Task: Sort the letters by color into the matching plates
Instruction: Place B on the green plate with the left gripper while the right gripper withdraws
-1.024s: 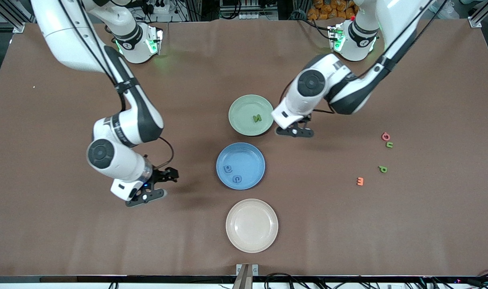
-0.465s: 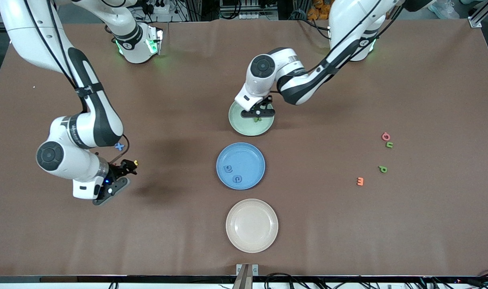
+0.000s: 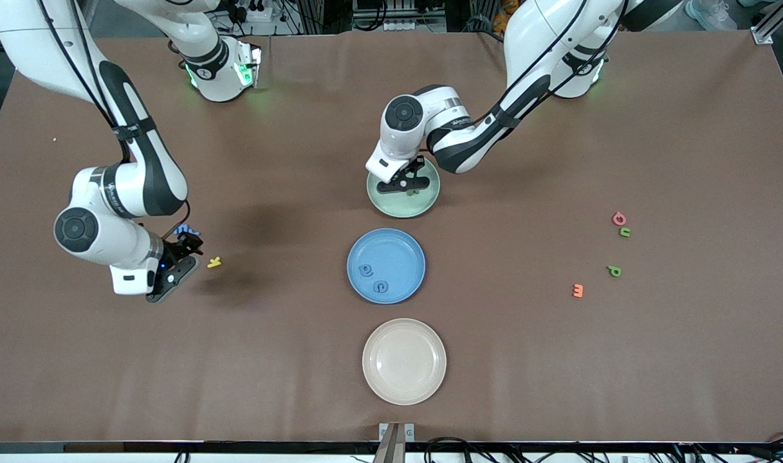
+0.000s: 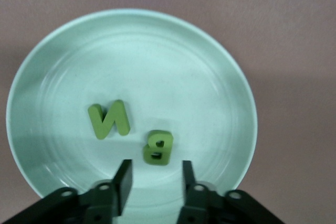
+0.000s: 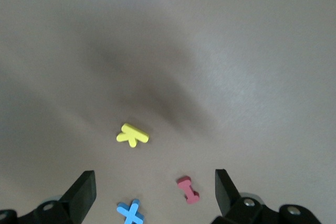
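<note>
As the left gripper [image 4: 155, 176] parted its fingers over the green plate [image 3: 403, 200], a green letter B [image 4: 157, 147] dropped beside the N [image 4: 108, 119] already there; the right gripper [image 5: 152, 192] hung open near the blue X [image 5: 130, 213].

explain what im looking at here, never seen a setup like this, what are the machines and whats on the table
Two robot arms sort foam letters by colour. One picture looks down from above; the other two come from cameras on the wrists. The left gripper hangs over the green plate, fingers parted, above a green B lying free beside a green N. The right gripper, open and empty, is over a blue X, by a yellow K and a red I. The blue plate holds two blue letters.
</note>
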Tool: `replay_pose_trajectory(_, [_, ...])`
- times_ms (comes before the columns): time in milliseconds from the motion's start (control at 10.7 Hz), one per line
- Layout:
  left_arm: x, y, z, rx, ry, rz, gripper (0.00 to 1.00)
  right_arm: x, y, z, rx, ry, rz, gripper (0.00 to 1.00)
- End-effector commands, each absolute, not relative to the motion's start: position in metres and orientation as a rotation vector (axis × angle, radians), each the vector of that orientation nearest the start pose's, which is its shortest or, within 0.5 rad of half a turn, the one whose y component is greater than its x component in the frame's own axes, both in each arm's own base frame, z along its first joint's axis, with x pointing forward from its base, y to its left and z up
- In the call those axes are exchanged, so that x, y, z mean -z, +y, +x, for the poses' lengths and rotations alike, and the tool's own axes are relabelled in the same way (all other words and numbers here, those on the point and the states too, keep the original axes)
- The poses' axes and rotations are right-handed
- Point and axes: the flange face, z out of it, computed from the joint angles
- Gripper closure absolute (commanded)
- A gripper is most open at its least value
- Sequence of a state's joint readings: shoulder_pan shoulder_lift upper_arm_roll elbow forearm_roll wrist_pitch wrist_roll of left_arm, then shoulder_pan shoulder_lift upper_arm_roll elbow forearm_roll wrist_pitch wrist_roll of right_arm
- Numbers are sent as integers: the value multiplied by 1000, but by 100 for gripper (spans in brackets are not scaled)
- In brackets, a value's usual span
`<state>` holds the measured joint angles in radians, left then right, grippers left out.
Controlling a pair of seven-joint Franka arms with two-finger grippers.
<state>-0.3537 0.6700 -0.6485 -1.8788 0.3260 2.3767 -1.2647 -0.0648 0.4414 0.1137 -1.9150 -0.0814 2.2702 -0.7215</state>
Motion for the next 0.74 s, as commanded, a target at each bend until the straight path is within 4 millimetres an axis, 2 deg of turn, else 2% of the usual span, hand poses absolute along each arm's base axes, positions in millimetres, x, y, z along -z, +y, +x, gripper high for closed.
replay_pose_trajectory(0, [-220, -510, 382, -189, -239, -3190, 0, -244, 9, 568, -71, -1366, -2826, 0])
replay_pose_trajectory(93, [-229, -498, 397, -150, -224, -3190, 0, -235, 6, 556, -50, -1392, -2813, 0])
replay_pose_trajectory(186, [-238, -476, 418, -128, -196, -3176, 0, -233, 5, 550, -38, -1420, -2797, 0])
replay_pose_trajectory(465, [-261, -385, 476, -75, -22, -3127, 0, -230, -7, 539, -19, -1487, -2745, 0])
replay_pose_trajectory(652, [-273, -324, 503, -62, 51, -3092, 0, -228, -20, 538, -6, -1543, -2702, 0])
